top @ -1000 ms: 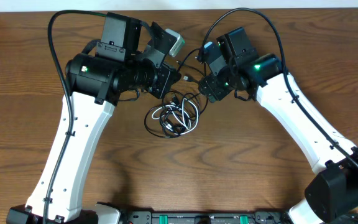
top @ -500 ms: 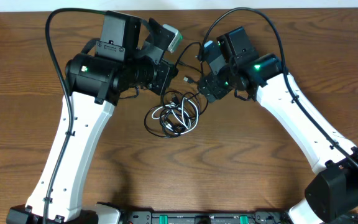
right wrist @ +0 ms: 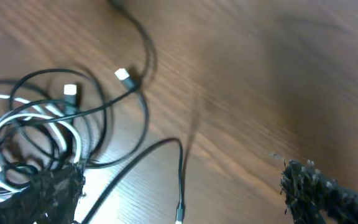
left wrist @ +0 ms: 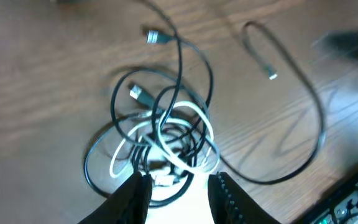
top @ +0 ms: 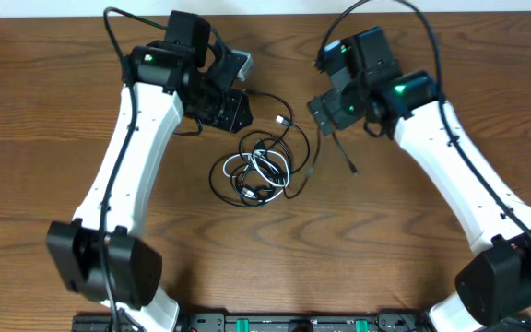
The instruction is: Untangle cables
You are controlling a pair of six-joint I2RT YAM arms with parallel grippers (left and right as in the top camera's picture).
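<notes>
The cables [top: 254, 173] lie in a loose tangle near the middle of the table [top: 385, 267], between the two arms. Most of the loops are black. A white cable [left wrist: 188, 109] coils through the centre of the tangle, passing over some black loops and under others.

One black cord rises out of the far side of the pile and ends in a silver-tipped plug [top: 287, 121]. This plug rests on the wood just beyond the loops, on the side nearer the left gripper. A second plug [left wrist: 135, 93] lies inside the ring of loops. A long black cord [left wrist: 321, 124] leaves the right side of the pile and swings in a wide bend toward the right arm. It ends in a small connector [top: 353, 171] on bare wood, apart from the tangle.

The left gripper [left wrist: 176, 196] hangs above the edge of the pile. Its two fingers are parted with nothing between them, and the white and black loops show through the gap. The right gripper [right wrist: 178, 186] is spread wide and empty, with only wood and a stretch of black cord below it. From overhead, both grippers sit beyond the pile, one to each side of it. Neither has hold of a cord.
</notes>
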